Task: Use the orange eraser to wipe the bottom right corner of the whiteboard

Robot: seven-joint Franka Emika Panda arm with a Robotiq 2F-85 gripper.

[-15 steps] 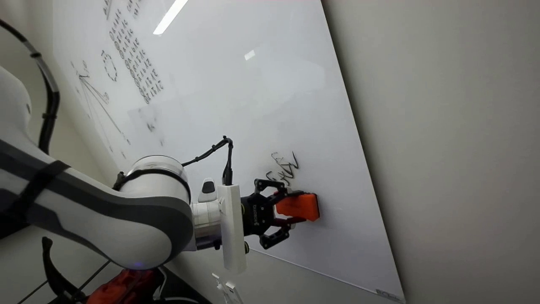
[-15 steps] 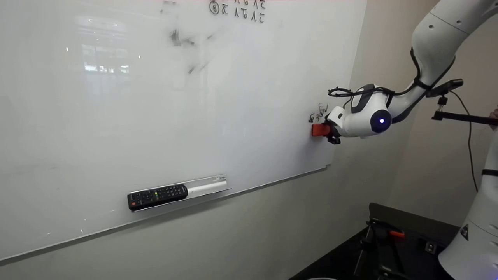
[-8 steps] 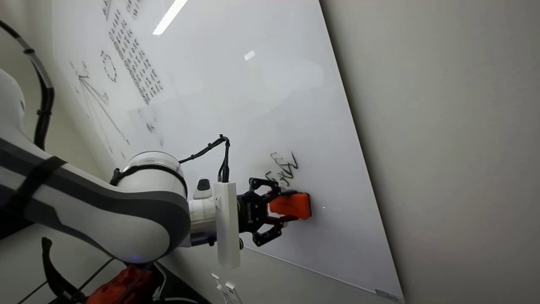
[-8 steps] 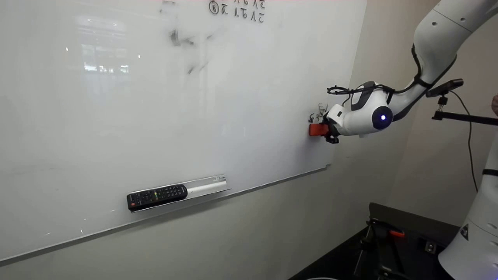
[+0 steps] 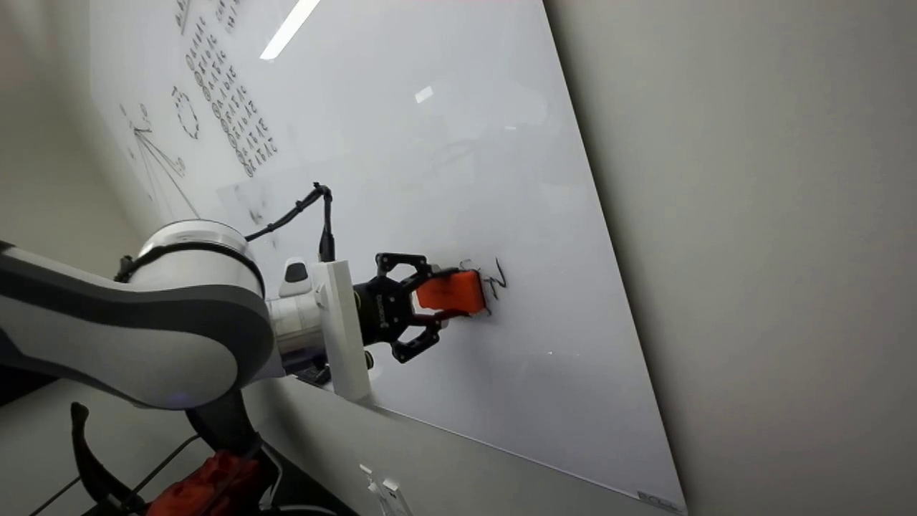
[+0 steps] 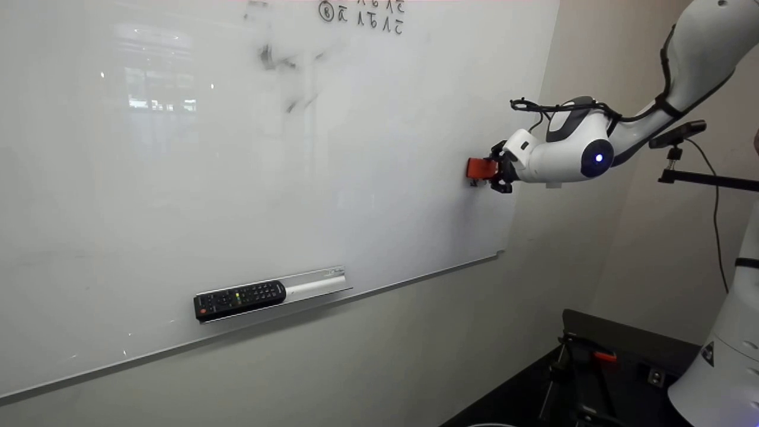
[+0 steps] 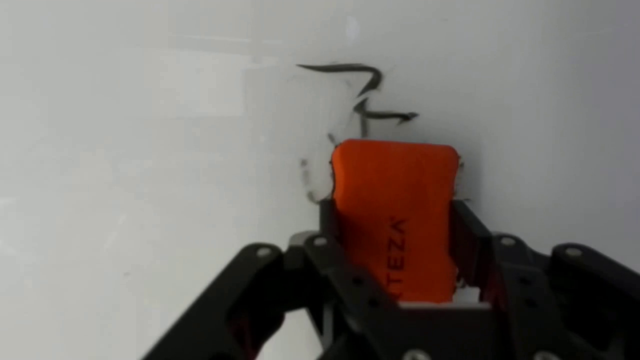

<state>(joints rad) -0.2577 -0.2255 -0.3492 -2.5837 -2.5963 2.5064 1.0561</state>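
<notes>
The orange eraser (image 7: 395, 180) is gripped along its two sides by my gripper (image 7: 392, 212), whose black fingers stand apart by its width. Its far end faces the large glossy whiteboard (image 5: 458, 165), over the small black scribble (image 7: 345, 68) in the board's lower right part. Strokes of that scribble show beyond the eraser's front end and beside its left side in the wrist view; the rest lies hidden behind it. In both exterior views the eraser sits right at the board's face, though I cannot tell whether it touches.
A black remote (image 6: 240, 299) lies in a tray (image 6: 317, 284) on the board's lower part. The board's bottom edge (image 6: 415, 277) runs below the gripper. A bracket-mounted camera (image 6: 678, 134) stands behind the arm. Grid-like writing (image 5: 229, 107) covers the board farther off.
My gripper has carried the eraser upward along the board, from just below the scribble to over it. More of the scribble is now covered. The grip is unchanged.
</notes>
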